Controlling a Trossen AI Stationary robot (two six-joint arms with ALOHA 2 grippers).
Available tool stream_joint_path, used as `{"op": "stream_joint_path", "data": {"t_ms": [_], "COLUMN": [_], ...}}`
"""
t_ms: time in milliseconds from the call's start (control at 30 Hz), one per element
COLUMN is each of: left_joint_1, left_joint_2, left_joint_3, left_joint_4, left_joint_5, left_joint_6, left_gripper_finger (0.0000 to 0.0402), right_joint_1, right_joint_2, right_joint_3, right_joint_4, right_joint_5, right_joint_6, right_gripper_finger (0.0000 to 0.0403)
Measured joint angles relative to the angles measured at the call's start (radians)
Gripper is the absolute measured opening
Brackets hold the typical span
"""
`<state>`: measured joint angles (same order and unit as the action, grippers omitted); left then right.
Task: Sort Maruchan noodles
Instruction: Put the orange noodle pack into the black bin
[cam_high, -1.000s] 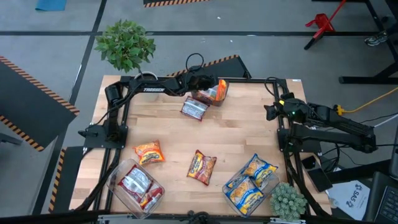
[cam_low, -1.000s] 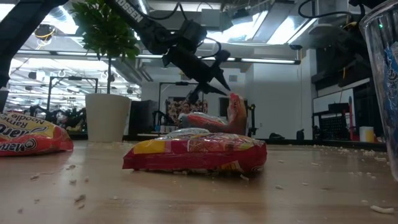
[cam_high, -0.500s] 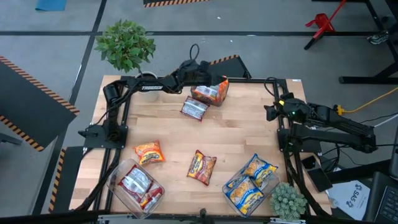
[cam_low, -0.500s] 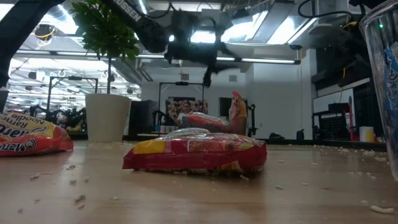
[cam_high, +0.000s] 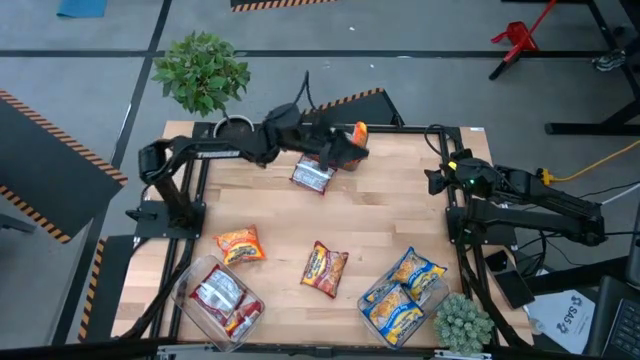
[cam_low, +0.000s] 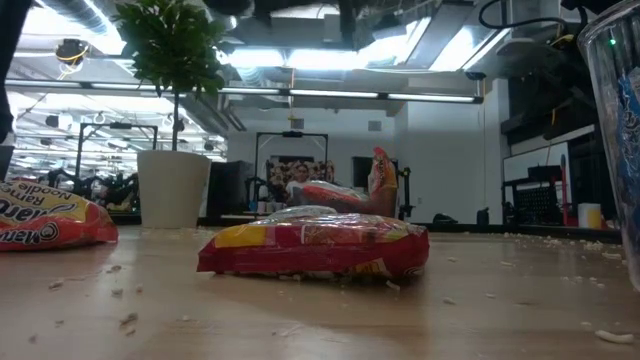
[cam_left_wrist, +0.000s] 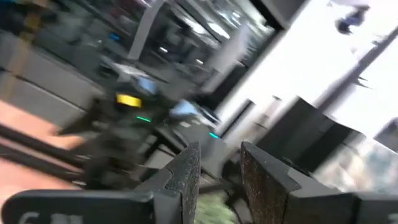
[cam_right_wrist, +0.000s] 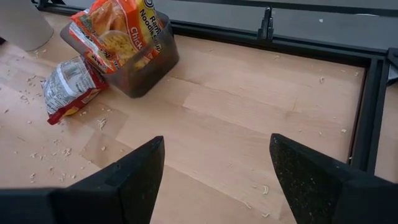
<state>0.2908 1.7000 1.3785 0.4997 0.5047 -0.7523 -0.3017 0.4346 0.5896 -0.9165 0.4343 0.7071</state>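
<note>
Nearest, at the front edge of the tabletop (cam_high: 390, 210), two clear bins are sitting: the left bin (cam_high: 186, 285) is holding silver-white-and-red packets (cam_high: 220, 293), and the right bin (cam_high: 441, 290) is holding blue-and-yellow packets (cam_high: 393, 310), with one more blue-and-yellow packet (cam_high: 416, 268) leaning over its far rim. Just beyond them, an orange packet and a dark-red-and-yellow packet are lying loose and apart on the wood. Farther on, a lone silver packet (cam_high: 312, 177) is lying just beside a third bin (cam_right_wrist: 149, 65) at the far edge, where orange packets (cam_right_wrist: 115, 28) are standing upright. The left end effector (cam_left_wrist: 219, 155) is hanging over that bin, its fingers slightly parted and gripping nothing. The right end effector (cam_right_wrist: 214, 155) is waiting at the tabletop's right side, fingers spread wide and empty.
</note>
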Motion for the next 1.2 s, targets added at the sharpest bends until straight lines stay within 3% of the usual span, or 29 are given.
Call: {"op": "stream_joint_path", "data": {"t_ms": [100, 200, 300, 467, 633, 867, 967, 1200], "left_joint_1": [-0.08, -0.163, -0.255, -0.409, -0.566, -0.733, -0.743, -0.724], "left_joint_2": [-0.052, -0.112, -0.183, -0.272, -0.313, -0.308, -0.308, -0.31], "left_joint_3": [0.001, 0.0, -0.001, 0.0, 0.0, -0.012, -0.05, -0.196], "left_joint_4": [-0.044, -0.211, -0.448, -0.781, -1.126, -1.474, -1.594, -1.628], "left_joint_5": [0.01, -0.014, -0.101, -0.366, -0.657, -0.889, -0.862, -0.714], "left_joint_6": [0.014, 0.047, 0.109, 0.107, -0.069, -0.305, -0.369, -0.339], "left_gripper_finger": [0.0108, 0.0108, 0.0108, 0.0108, 0.0108, 0.0108, 0.0108, 0.0128], "right_joint_1": [0.0, 0.0, 0.0, 0.0, 0.0, 0.0, 0.0, 0.0], "right_joint_2": [0.0, 0.0, 0.0, 0.0, 0.0, 0.0, 0.0, 0.0], "right_joint_3": [0.0, 0.0, 0.0, 0.0, 0.0, 0.0, 0.0, 0.0], "right_joint_4": [0.001, 0.0, 0.001, 0.004, 0.004, 0.004, 0.004, 0.003], "right_joint_5": [0.0, 0.0, 0.0, 0.0, -0.001, 0.003, 0.013, 0.018], "right_joint_6": [0.0, 0.0, 0.0, -0.001, -0.001, -0.001, 0.0, 0.002], "right_gripper_finger": [0.028, 0.028, 0.028, 0.028, 0.028, 0.028, 0.028, 0.028]}}
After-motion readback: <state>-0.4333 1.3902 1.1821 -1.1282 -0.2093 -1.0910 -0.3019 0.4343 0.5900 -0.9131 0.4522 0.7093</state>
